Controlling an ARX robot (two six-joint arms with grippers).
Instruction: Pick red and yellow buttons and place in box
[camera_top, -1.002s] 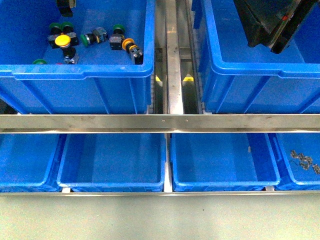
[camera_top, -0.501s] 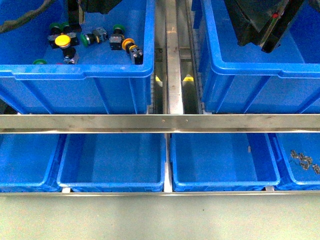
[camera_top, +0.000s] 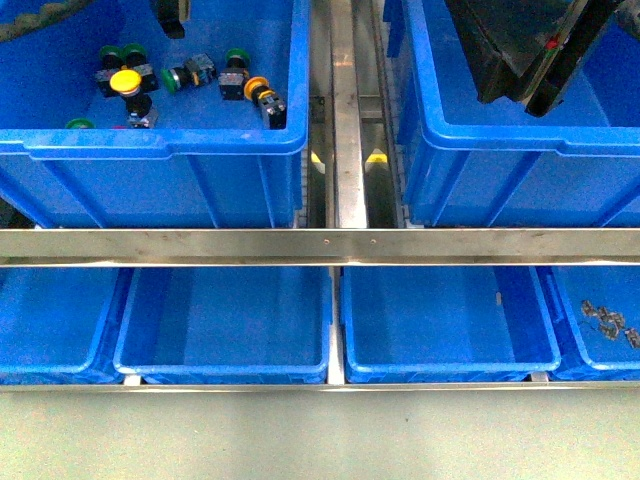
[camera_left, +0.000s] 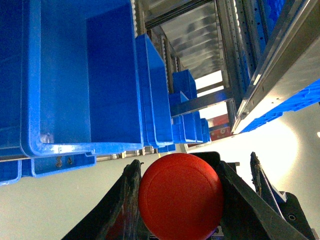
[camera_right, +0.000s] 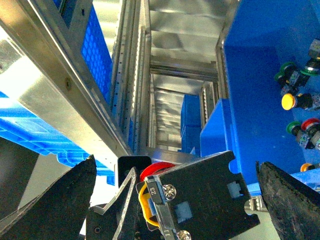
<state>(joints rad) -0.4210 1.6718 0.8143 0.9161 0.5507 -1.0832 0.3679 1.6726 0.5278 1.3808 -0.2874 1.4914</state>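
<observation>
My left gripper (camera_left: 177, 170) is shut on a red button (camera_left: 180, 196), whose round cap fills the gap between the black fingers. My right gripper (camera_right: 175, 192) is shut on another red button (camera_right: 200, 200); I see its black body and a sliver of red cap. In the front view the right arm (camera_top: 530, 50) hangs over the box (camera_top: 500, 150), the deep blue crate at upper right. Only a dark bit of the left gripper (camera_top: 166, 14) shows, above the upper-left crate (camera_top: 160, 145). That crate holds a yellow button (camera_top: 124, 80), another yellow-capped one (camera_top: 256, 88) and green ones.
A steel rail (camera_top: 320, 245) crosses in front of the upper crates, and a steel channel (camera_top: 345, 120) runs between them. Below lies a row of shallow blue crates (camera_top: 225, 320); the far-right one holds small metal parts (camera_top: 610, 322).
The dark parts of the left arm at the top edge have shrunk back, leaving only a small bit. The right arm has shifted only slightly over the upper-right crate.
</observation>
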